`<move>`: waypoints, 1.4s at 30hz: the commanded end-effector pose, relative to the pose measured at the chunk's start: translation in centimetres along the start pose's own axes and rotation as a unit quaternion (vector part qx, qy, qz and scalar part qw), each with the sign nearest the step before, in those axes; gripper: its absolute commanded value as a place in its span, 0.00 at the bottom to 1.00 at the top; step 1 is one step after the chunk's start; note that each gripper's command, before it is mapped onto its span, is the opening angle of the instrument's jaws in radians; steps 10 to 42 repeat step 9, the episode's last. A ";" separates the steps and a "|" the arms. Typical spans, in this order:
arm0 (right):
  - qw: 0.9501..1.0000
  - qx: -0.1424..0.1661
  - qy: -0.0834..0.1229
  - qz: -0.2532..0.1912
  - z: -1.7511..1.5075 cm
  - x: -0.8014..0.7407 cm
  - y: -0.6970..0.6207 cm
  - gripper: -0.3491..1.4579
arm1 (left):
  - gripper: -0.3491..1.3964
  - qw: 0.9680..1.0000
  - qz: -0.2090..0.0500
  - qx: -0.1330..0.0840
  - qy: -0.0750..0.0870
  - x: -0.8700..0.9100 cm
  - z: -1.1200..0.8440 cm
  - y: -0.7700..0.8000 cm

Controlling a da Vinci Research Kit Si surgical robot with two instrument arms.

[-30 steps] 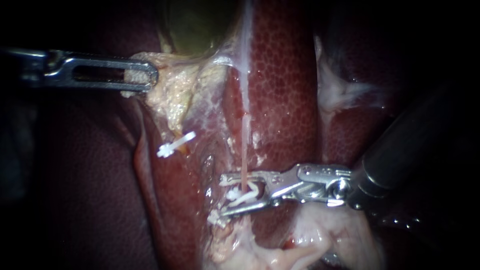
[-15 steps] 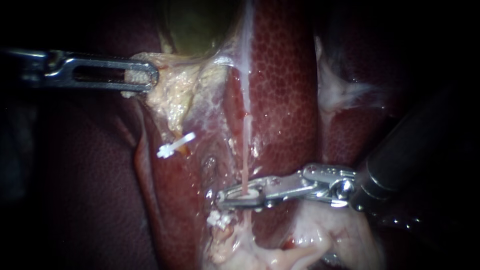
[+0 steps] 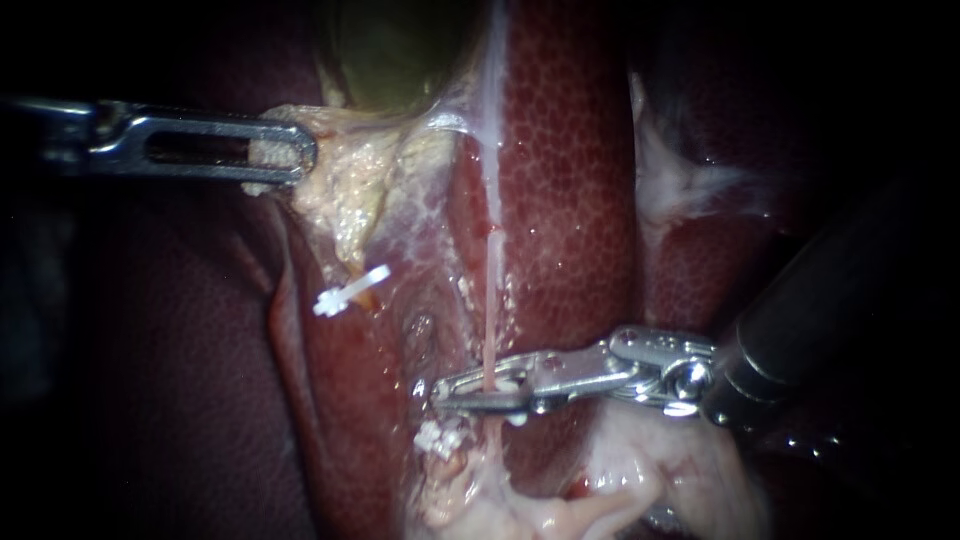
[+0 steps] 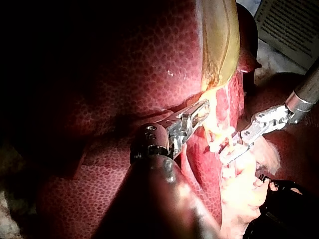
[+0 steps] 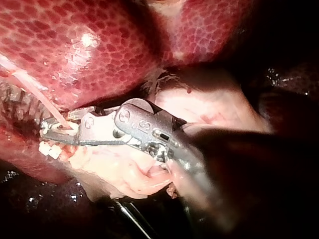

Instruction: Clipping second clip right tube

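Observation:
The right tube (image 3: 489, 300) is a thin pink strand running down over the liver (image 3: 570, 150). My right instrument (image 3: 470, 390) comes in from the right, and its jaws lie pressed together across the tube with a white clip (image 3: 505, 381) squeezed between them. A second white clip (image 3: 440, 438) sits on the tissue just below the jaws. In the right wrist view the same jaws (image 5: 47, 130) hold the tube (image 5: 37, 94), with the lower clip (image 5: 50, 149) under them. My left instrument (image 3: 300, 152) is shut on pale tissue below the gallbladder (image 3: 390, 50).
Another white clip (image 3: 350, 290) sits on a tube to the left. Pale fatty tissue (image 3: 640, 470) lies under the right instrument's shaft. The left wrist view has my left instrument (image 4: 202, 109) beside the yellow gallbladder (image 4: 219, 45) and my right instrument (image 4: 227, 155) ahead of it.
My right instrument's jaws have gone from open around the tube to pressed together, flattening the clip on it. The left instrument has not moved.

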 end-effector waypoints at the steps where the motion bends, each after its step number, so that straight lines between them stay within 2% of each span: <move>1: 1.000 0.000 0.000 0.000 0.00 0.00 0.00 0.00 | 0.00 1.000 0.000 0.000 0.000 0.00 0.00 0.00; 8: 1.000 0.002 -0.001 0.003 -0.04 0.00 -0.04 0.00 | 0.00 1.000 0.000 0.000 0.000 0.00 -0.01 0.00; 9: 1.000 -0.002 0.001 0.003 -0.05 0.00 -0.04 0.07 | 0.00 1.000 0.000 0.000 0.000 0.00 -0.01 0.00; 42: 1.000 -0.002 0.001 0.003 -0.05 0.00 -0.04 0.07 | 0.00 1.000 0.000 0.000 0.000 0.00 -0.01 0.00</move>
